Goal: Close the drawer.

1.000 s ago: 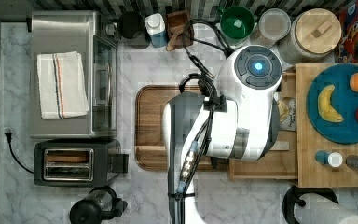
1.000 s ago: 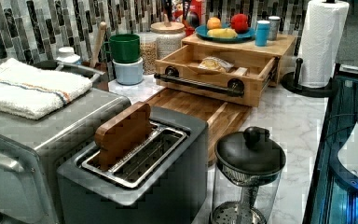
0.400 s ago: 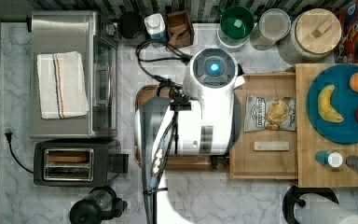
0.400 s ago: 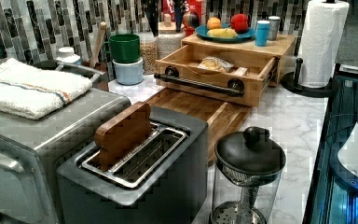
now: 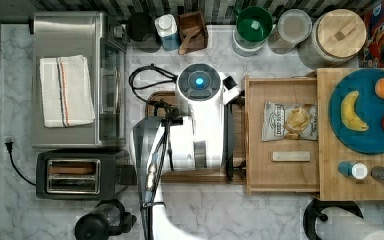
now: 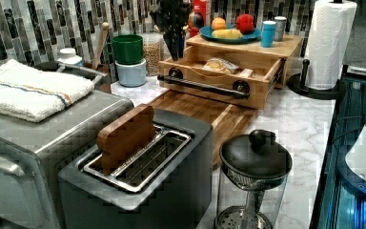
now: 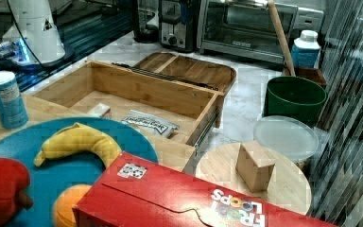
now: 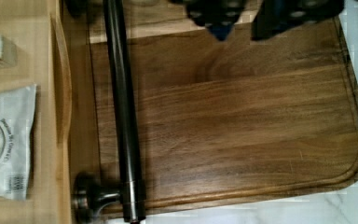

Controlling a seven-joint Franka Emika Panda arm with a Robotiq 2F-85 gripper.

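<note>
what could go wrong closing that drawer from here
The shallow light-wood drawer stands wide open holding a chip bag and a small pale block; a hard shove could slide them about. The pincer hangs over the dark brown cutting board, beside the black bar handle, so a push might glance off.

marble counter [image 5: 260, 215] carrying a toaster oven [image 5: 75, 80] with a folded towel [image 5: 66, 91] on top, a black toaster [image 5: 75, 175], a walnut cutting board [image 8: 242, 126], a green cup [image 5: 253, 24], and a blue plate [image 5: 365, 140] bearing a banana [image 5: 351, 111]
</note>
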